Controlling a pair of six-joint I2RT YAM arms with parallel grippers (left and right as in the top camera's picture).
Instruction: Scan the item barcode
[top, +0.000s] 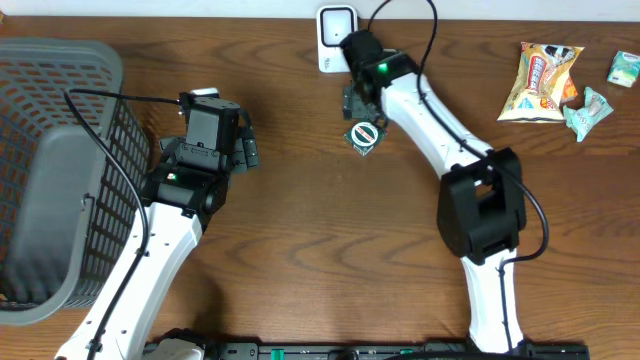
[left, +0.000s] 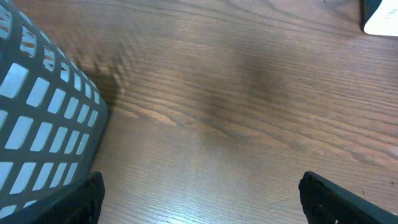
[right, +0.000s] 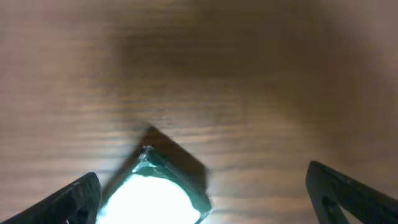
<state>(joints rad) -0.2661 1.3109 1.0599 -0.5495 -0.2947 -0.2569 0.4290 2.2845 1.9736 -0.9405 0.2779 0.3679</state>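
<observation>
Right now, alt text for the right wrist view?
A small green-edged packet, its top washed white by glare, lies on the wooden table at the frame's bottom edge. It sits between the open fingers of the right arm, nearer the one at frame left.

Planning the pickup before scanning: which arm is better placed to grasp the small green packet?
Right. Its open gripper hangs directly over the green packet, fingers on either side of it, near the white scanner. The left gripper, also open, sits away by the basket.
</observation>
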